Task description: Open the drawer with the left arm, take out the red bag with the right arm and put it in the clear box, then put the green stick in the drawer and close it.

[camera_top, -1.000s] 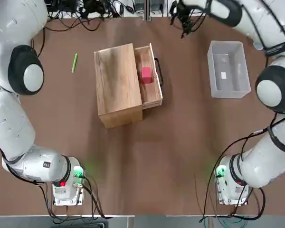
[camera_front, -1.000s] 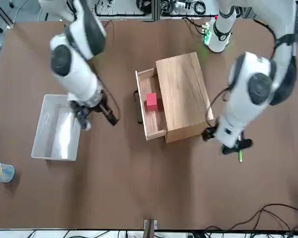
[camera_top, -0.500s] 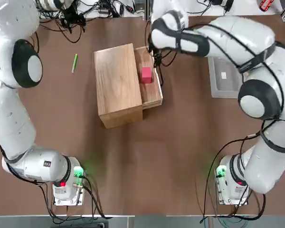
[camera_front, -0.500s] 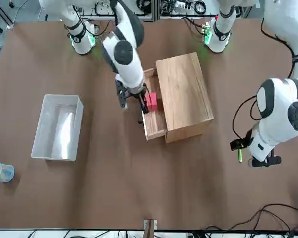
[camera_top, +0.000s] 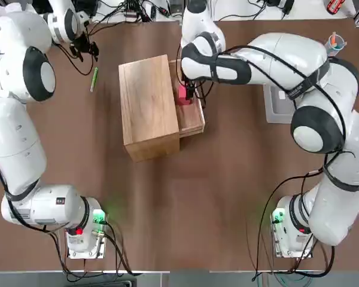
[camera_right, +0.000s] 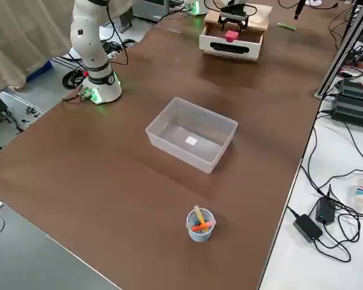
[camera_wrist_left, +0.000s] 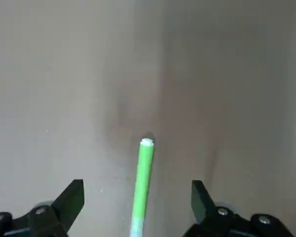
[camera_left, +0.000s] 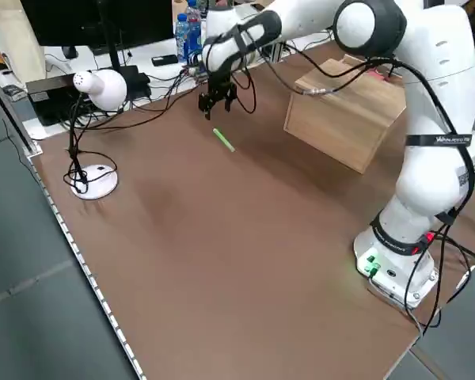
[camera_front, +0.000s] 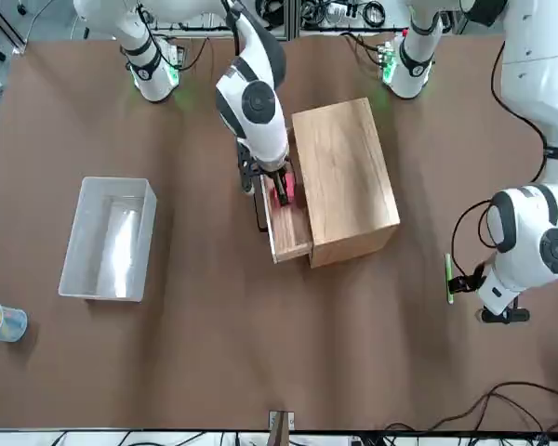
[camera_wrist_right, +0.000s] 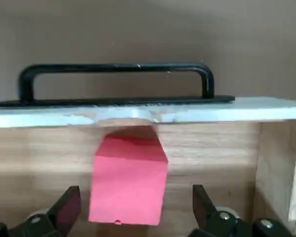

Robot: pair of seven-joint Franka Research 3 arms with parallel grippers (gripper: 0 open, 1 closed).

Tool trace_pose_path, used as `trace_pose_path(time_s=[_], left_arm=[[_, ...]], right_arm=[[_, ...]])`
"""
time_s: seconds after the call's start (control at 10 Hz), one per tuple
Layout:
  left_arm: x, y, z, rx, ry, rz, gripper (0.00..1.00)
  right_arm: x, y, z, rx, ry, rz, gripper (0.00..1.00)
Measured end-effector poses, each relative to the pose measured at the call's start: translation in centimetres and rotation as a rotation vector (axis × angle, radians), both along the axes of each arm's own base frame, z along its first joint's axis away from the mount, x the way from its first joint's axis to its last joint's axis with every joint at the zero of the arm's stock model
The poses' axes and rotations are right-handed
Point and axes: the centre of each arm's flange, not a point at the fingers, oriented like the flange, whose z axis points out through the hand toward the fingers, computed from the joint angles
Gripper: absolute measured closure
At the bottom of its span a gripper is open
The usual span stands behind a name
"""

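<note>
The drawer (camera_top: pixel 192 118) stands pulled out of the light-wood cabinet (camera_top: pixel 148 106), its black handle (camera_wrist_right: pixel 116 79) facing the clear box (camera_top: pixel 276 115). The red bag (camera_wrist_right: pixel 128 180) lies in the drawer, and my right gripper (camera_top: pixel 188 91) is lowered over it, open, one finger on each side without closing. The green stick (camera_top: pixel 94 79) lies on the table on the cabinet's other side. My left gripper (camera_top: pixel 86 46) hovers open just beyond the stick; in the left wrist view the green stick (camera_wrist_left: pixel 143 182) runs between the two fingers.
A blue cup (camera_right: pixel 200 225) of coloured sticks stands near the table corner past the clear box (camera_right: pixel 192 134). My right arm reaches across to the drawer. A white desk lamp (camera_left: pixel 95 87) and cables sit on the table near its edge.
My right arm swung from near the clear box to the drawer and came down astride the red bag. My left arm moved away from the cabinet to the green stick.
</note>
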Motion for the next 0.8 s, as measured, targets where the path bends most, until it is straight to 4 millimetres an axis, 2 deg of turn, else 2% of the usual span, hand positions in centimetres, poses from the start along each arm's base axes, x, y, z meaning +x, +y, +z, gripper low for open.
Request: trace_pose_path(time_s=[0.3,0.6,0.8], left_arm=[[-2.6,0.0,-3.9,0.000,0.036,0.002,0.05],[-3.2,0.5,-5.1,0.004,0.058,0.010,0.11],[-3.4,1.2,-6.2,0.010,0.065,0.020,0.15]], right_arm=[[-1.1,1.9,-1.7,0.018,-0.015,-0.063,0.00],[-1.7,2.6,-3.7,0.002,-0.001,-0.066,0.00],[-1.6,2.5,-3.9,0.000,0.000,-0.068,0.03]])
